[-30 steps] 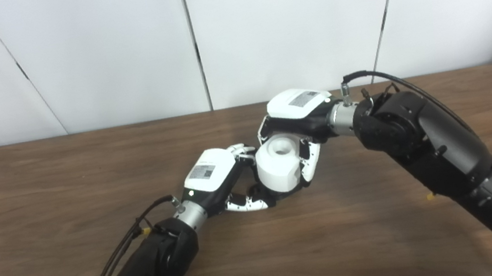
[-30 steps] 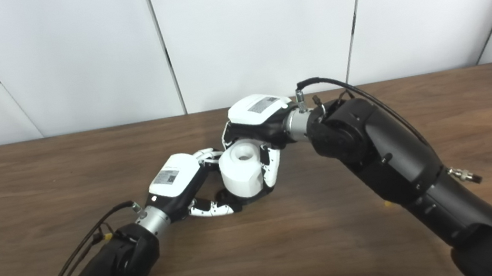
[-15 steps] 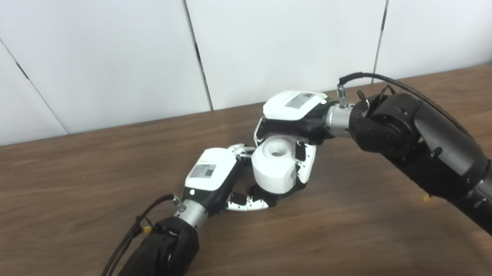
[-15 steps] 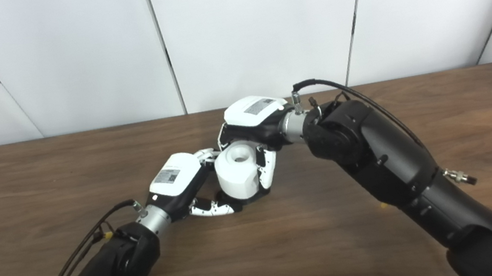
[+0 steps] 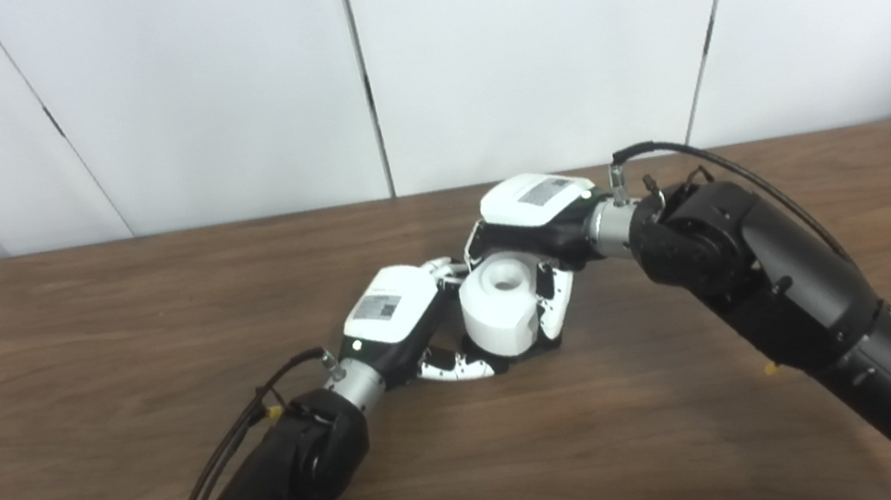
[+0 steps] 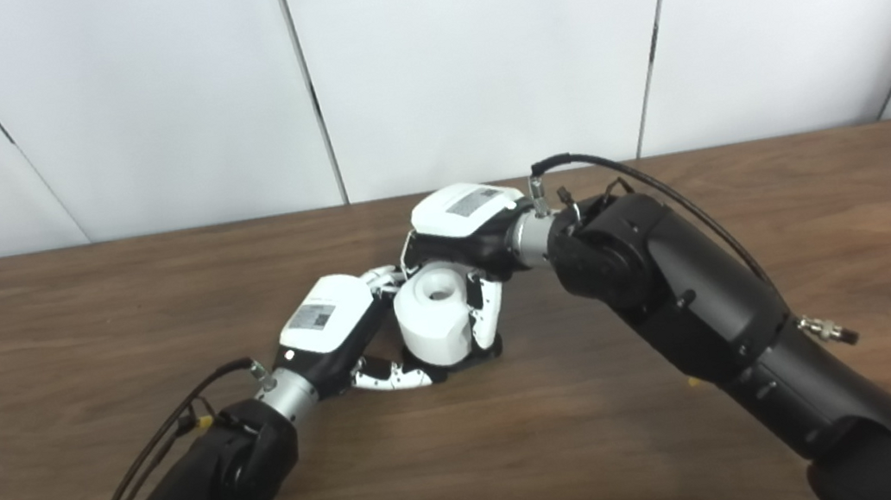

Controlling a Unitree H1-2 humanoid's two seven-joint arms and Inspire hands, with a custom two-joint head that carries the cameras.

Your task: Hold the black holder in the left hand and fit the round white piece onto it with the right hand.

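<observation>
The round white piece (image 5: 499, 307) is a thick cylinder with a hole in its top, upright at the table's middle. My right hand (image 5: 533, 224) comes over it from the right, with fingers (image 5: 551, 309) closed around its far and right sides. Under the piece only a thin dark edge of the black holder (image 5: 531, 349) shows; the rest is hidden. My left hand (image 5: 398, 313) sits against the piece's left side, fingers curled under and around its base where the holder is. In the right eye view the piece (image 6: 433, 318) stands between both hands.
The brown wooden table (image 5: 77, 354) stretches wide on both sides. White wall panels stand behind its far edge. A cable loops over my right wrist (image 5: 658, 150).
My right hand has lowered the white piece slightly down and to the left, closer onto the holder in my left hand. The camera has shifted a little.
</observation>
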